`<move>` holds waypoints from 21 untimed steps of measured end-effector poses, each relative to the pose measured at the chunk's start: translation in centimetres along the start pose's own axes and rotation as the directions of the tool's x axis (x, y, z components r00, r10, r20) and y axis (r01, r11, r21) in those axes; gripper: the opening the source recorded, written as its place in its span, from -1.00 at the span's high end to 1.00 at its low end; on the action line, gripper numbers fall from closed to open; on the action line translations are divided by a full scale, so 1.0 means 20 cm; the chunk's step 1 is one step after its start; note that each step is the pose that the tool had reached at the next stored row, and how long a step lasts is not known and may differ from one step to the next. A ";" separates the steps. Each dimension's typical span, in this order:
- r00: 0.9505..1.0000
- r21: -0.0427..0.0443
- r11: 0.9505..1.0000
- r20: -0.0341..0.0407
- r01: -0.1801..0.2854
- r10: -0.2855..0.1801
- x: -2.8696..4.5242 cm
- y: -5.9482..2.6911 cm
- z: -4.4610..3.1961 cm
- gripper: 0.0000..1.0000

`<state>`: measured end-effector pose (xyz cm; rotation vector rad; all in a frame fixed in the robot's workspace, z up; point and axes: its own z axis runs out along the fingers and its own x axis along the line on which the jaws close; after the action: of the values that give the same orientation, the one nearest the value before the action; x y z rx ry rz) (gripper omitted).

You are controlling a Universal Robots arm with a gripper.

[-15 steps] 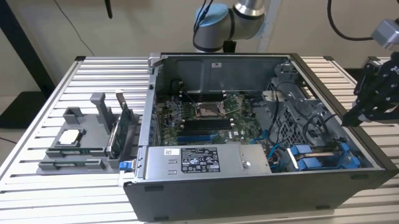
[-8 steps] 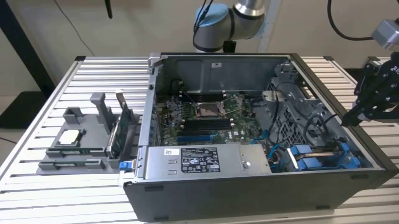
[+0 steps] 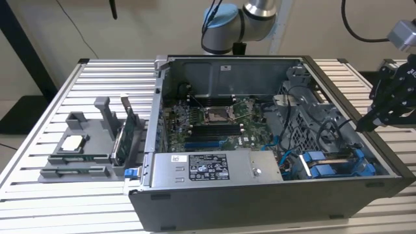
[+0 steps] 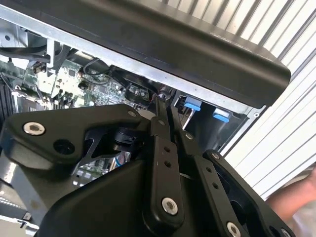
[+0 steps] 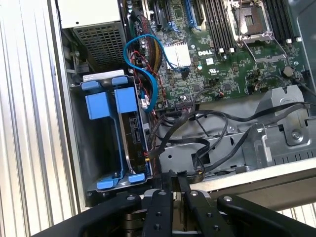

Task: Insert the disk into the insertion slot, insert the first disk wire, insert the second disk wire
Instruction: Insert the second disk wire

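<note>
One work table: ribbed silver aluminium table (image 3: 65, 209); it carries the whole job, and its slatted top probably helps hold the fixtures in place.
Computer case: dark grey metal tower case (image 3: 260, 204) lying on its side with the side panel off. This leaves the interior open from above, evidently for arm access.
Motherboard: green and black circuit board (image 3: 221, 122) flat on the case floor, near the middle.
Power supply: grey metal box with a black-and-white sticker (image 3: 208, 168) along the near case wall. It is not a task part.
Parts stand: grey moulded holder (image 3: 85, 146) on the table at the exterior view's left, beside the case. It holds flat parts upright, presumably for easy pickup.
Insertion slot: dark grey perforated metal drive cage (image 5: 81, 148) in the case corner at the exterior view's right, next to the power supply.
Disk: flat silver-grey hard drive in a bright blue plastic carrier frame (image 5: 129, 133). It stands on edge inside the insertion slot and looks fully seated. One edge faces the motherboard side, where the wires lie.
Gripper: black two-finger gripper (image 3: 359, 127) just outside the case wall at the exterior view's right, near the insertion slot. In both wrist views the jaws stand together and something thin, probably a black wire, is held between them.
Disk wires: thin blue cable (image 5: 150, 84) looping from the board towards the disk, with black wires (image 5: 212, 123) beside the cage. Whether either is plugged in cannot be told.
</note>
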<state>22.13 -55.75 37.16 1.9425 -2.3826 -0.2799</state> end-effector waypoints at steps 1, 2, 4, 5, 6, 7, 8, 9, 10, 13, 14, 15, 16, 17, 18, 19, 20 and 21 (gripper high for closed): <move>1.000 0.000 1.000 0.000 0.000 0.000 0.000 0.000 0.000 0.69; 1.000 0.000 1.000 0.000 0.000 0.000 0.000 0.000 0.000 0.69; 1.000 0.000 1.000 0.000 0.000 0.000 0.000 0.001 -0.005 0.69; 1.000 0.000 1.000 0.000 0.000 0.000 -0.001 0.002 -0.011 0.69; 1.000 0.000 1.000 0.000 0.000 0.000 -0.001 0.003 -0.019 0.69; 1.000 0.000 1.000 0.000 0.000 0.000 -0.002 0.005 -0.026 0.69; 1.000 0.000 1.000 0.000 0.000 0.000 -0.002 0.006 -0.032 0.69; 1.000 0.000 1.000 0.000 0.000 0.000 -0.002 0.009 -0.037 0.69; 1.000 0.000 1.000 0.000 0.000 0.000 -0.002 0.012 -0.042 0.69; 1.000 0.000 1.000 0.000 0.000 0.000 -0.001 0.025 -0.053 0.69; 1.000 0.000 1.000 0.000 0.000 0.000 0.000 0.030 -0.057 0.69; 1.000 0.000 1.000 0.000 0.000 0.000 0.001 0.036 -0.060 0.69; 1.000 0.000 1.000 0.000 0.000 0.000 0.002 0.044 -0.063 0.69; 1.000 0.001 1.000 0.000 0.000 0.000 0.003 0.054 -0.066 0.69; 1.000 0.002 1.000 0.000 0.000 0.000 0.005 0.066 -0.069 0.69; 1.000 0.003 1.000 0.000 0.000 0.000 0.007 0.077 -0.074 0.69; 1.000 0.003 1.000 0.000 0.000 0.000 0.009 0.088 -0.078 0.69; 1.000 0.004 1.000 0.001 0.000 -0.001 0.011 0.100 -0.083 0.69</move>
<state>20.41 -55.75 39.13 1.9451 -2.3852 -0.2758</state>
